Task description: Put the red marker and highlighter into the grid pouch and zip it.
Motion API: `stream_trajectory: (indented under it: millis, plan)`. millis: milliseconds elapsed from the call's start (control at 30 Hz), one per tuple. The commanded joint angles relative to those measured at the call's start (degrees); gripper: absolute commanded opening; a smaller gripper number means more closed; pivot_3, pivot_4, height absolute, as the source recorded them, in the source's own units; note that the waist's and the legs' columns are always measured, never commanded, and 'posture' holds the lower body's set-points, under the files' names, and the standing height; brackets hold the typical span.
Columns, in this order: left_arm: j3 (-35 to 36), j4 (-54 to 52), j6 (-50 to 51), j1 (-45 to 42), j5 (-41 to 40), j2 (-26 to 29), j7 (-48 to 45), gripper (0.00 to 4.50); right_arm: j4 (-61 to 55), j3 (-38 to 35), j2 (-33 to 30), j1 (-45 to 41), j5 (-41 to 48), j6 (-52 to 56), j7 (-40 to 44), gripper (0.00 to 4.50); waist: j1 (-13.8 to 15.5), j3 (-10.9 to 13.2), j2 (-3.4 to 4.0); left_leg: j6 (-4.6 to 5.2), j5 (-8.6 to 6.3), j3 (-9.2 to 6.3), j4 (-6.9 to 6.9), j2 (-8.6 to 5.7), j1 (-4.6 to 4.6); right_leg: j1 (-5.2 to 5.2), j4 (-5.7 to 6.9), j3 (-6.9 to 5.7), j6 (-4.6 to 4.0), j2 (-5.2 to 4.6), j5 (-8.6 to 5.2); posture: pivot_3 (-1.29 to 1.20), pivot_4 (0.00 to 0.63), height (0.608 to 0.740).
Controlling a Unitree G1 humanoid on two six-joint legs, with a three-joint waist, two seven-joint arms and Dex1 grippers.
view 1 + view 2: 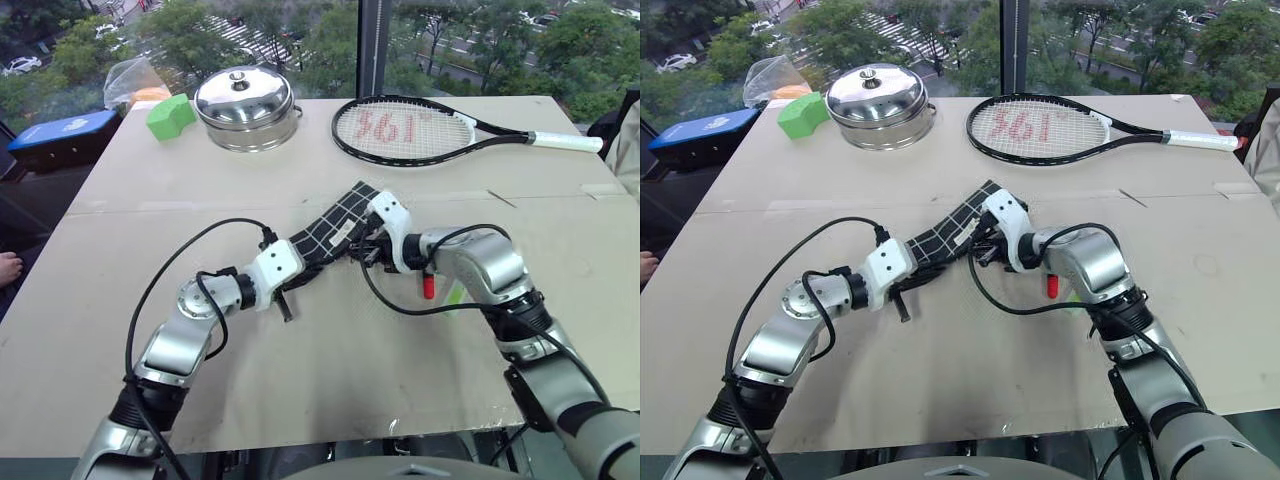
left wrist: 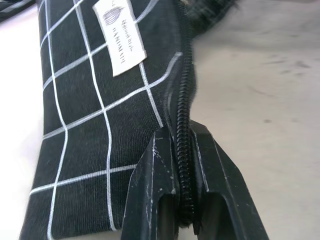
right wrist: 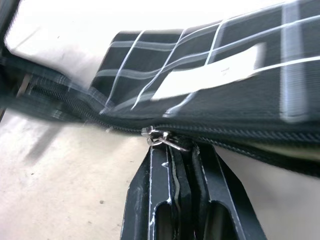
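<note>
Grid pouch (image 1: 335,230) was held off the worktop (image 1: 330,370) between both grippers. Left wrist view showed the left gripper (image 2: 184,150) fingers clamped on its zipper edge; right wrist view showed the right gripper (image 3: 181,150) pinching the zipper pull. Head view showed the red marker (image 1: 428,285) beneath the right forearm.

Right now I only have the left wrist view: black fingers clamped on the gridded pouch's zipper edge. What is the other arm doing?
Observer: The right gripper is shut on the zipper pull of the grid pouch, at the other end from the left gripper.
Operator: Is the red marker inside?
Observer: No, the red marker lies on the table, under the right forearm.
Operator: And the highlighter?
Observer: A yellow-green sliver beside the marker, mostly hidden by the arm, may be the highlighter.
</note>
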Motion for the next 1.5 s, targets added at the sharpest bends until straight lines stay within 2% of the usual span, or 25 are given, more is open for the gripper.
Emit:
stream_trajectory:
  millis: [33,200,333,700,900,1233,1500]
  plan:
    - [-0.66,-2.73,-0.59,-0.77,-0.63,0.63,-1.46,0.0,-3.54,-0.8,-0.36,0.03,1.25,0.37,1.13,0.05,-0.03,0.0,0.0,0.0,0.0,0.0,0.0,0.0,0.0,0.0,0.01,-0.01,0.0,0.01,0.0,0.0,0.15,0.74]
    - [-1.9,-3.47,2.46,-2.14,-0.77,0.47,-2.2,0.0,-5.99,0.74,-2.15,0.16,1.45,1.65,2.78,0.05,0.1,0.0,0.0,0.02,-0.01,0.0,0.0,-0.01,-0.02,0.0,-0.01,-0.02,0.0,0.0,0.0,0.0,0.15,0.74]
    - [-2.02,-3.41,6.14,-4.42,-1.67,-1.73,-0.54,0.0,-9.0,4.41,-4.19,0.64,1.28,1.93,4.79,0.05,0.1,0.0,-0.01,0.05,-0.02,0.0,0.0,-0.03,-0.02,0.01,-0.02,-0.01,0.0,-0.01,0.0,0.0,0.15,0.74]
    - [-0.58,-4.08,11.48,-5.56,-3.89,-5.95,2.73,0.0,-8.34,7.86,-3.2,0.25,-1.16,1.58,3.67,0.05,0.12,0.0,-0.02,0.04,-0.02,-0.02,0.01,-0.02,-0.02,0.0,-0.01,-0.04,0.01,0.01,0.0,0.0,0.15,0.74]
    - [1.05,-5.28,13.05,-4.88,-5.46,-5.91,3.15,0.0,-8.08,5.73,-4.9,1.65,-1.77,1.67,3.39,0.05,0.1,0.0,-0.02,0.02,-0.01,-0.02,0.01,-0.03,-0.02,0.01,-0.01,-0.03,0.01,0.01,0.0,0.0,0.15,0.74]
    - [1.05,-6.21,12.96,-3.78,-6.27,-5.66,3.48,0.0,-6.31,2.61,-3.96,2.35,-1.98,1.41,1.29,0.05,0.09,0.0,-0.02,-0.02,0.01,-0.02,0.01,-0.02,-0.02,0.01,-0.01,-0.02,0.01,0.01,0.0,0.0,0.15,0.74]
    - [-1.16,-5.57,11.88,-4.54,-4.81,-6.48,3.88,0.0,-6.99,4.41,-0.04,1.34,-1.06,2.8,0.71,0.05,0.06,0.0,-0.02,0.0,0.01,-0.02,0.01,-0.02,-0.02,0.01,-0.01,-0.02,0.01,0.01,0.0,0.0,0.15,0.74]
